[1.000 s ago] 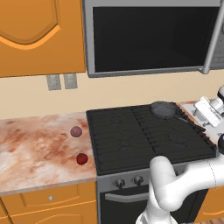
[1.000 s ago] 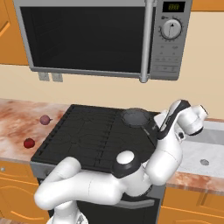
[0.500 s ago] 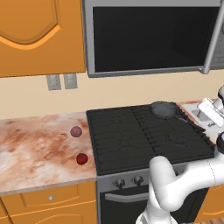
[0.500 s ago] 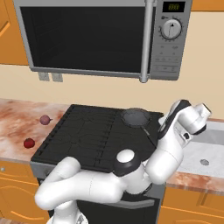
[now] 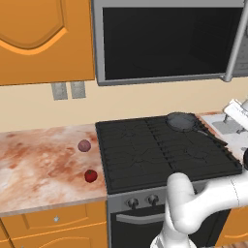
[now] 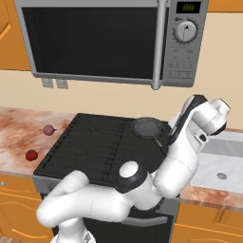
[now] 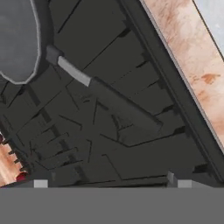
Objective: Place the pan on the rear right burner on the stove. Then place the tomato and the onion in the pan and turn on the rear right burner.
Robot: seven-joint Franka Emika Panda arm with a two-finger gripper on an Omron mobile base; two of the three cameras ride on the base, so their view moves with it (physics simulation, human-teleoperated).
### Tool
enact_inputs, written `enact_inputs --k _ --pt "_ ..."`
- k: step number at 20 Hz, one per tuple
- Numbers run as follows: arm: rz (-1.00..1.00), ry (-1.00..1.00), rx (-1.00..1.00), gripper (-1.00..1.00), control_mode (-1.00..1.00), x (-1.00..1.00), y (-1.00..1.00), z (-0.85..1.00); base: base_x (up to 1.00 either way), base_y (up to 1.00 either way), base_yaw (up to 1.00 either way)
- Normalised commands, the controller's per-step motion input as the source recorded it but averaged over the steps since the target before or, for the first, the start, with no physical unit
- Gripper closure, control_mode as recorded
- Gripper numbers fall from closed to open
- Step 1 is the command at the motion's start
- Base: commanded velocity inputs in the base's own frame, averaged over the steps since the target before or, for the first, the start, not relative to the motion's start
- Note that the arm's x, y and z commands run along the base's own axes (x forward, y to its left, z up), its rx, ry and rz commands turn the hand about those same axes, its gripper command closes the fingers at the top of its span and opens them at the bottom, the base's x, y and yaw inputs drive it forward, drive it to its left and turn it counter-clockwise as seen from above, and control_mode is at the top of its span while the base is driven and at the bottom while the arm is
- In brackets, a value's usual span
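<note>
Pan (image 5: 180, 121) already sits on rear right burner (image 5: 186, 127), stove's (image 5: 145, 160) far right corner. Tool spread wide, holding nothing. Tomato (image 5: 90, 176) and onion (image 5: 84, 146) still on worktop (image 5: 34, 164) near stove's left edge; burner knob untouched, I'd guess.

The microwave (image 6: 114, 42) carries a small dark display (image 6: 185, 7) at the top of its control panel with green digits too small to make out. Faint markings ring its round dial (image 6: 185, 32) and cover the button rows below, none of them legible. Nothing else bears readable text.
</note>
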Motion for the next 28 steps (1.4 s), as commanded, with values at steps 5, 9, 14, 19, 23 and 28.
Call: enact_inputs --k 5,9,14,19,23,28 --pt "0.02 -0.07 -0.06 -1.00 -1.00 -0.75 0.64 0.24 0.00 0.00 0.00" --pt "0.02 -0.08 -0.01 -1.00 -1.00 -0.62 0.51 0.02 0.00 0.00 0.00" --pt "0.00 -0.10 -0.05 -1.00 -1.00 -0.23 0.43 0.00 0.00 0.00 0.00" --pt "0.00 -0.06 -0.15 -1.00 -1.00 -0.03 0.58 0.10 0.00 0.00 0.00" --pt "0.03 0.01 -0.02 -1.00 -1.00 0.00 0.12 0.01 0.00 0.00 0.00" --pt "0.04 -0.01 0.00 -1.00 -1.00 0.00 0.45 0.00 0.00 0.00 0.00"
